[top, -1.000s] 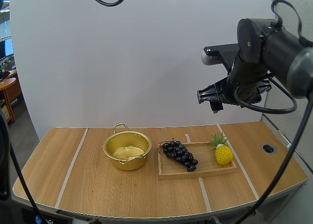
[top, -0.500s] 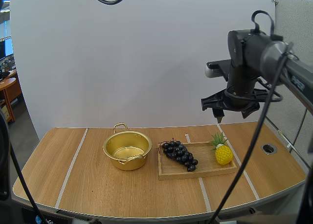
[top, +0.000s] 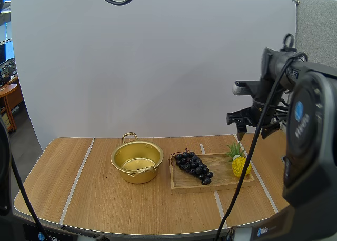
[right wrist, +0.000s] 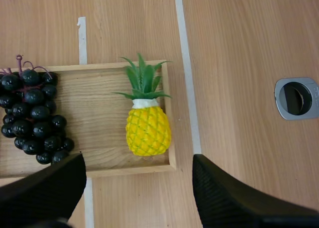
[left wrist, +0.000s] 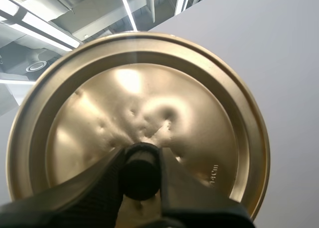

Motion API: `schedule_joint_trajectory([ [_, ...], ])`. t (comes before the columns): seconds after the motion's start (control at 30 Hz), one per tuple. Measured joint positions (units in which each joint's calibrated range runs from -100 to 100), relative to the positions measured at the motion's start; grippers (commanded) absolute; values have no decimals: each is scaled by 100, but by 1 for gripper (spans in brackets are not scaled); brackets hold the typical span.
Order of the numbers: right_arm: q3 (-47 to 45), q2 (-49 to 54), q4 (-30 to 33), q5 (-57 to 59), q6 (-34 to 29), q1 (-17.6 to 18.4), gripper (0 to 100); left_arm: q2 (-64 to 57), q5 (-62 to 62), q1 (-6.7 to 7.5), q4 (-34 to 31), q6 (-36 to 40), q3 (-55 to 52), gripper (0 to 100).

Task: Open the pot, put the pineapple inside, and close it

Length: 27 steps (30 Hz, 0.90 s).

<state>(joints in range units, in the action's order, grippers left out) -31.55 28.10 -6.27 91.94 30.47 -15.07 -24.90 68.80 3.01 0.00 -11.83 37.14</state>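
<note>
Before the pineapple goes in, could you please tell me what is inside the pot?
The pot stands open; only its bare golden floor shows inside. Its near wall hides a strip of floor behind it.

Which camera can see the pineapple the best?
The right wrist view: it looks down on the whole pineapple, leaves and all, lying on the wooden tray. In the high view it is tiny. The left wrist view faces the pot lid.

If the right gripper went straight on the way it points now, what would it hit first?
Probably the pineapple, lying on the wooden tray. The open right gripper points down at it, with the fruit roughly between its fingers. Nothing shows in between, though depth is hard to judge.
</note>
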Motion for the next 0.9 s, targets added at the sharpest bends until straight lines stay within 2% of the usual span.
schedule_joint_trajectory([
  [0.23, 0, -318, -126, 0, 591, -132, 100, 0, 0, 0, 0, 0, 0, 0],
  [0.9, 0, -1755, -413, -776, 1374, -132, 100, 0, 0, 0, 0, 0, 0, 0],
])
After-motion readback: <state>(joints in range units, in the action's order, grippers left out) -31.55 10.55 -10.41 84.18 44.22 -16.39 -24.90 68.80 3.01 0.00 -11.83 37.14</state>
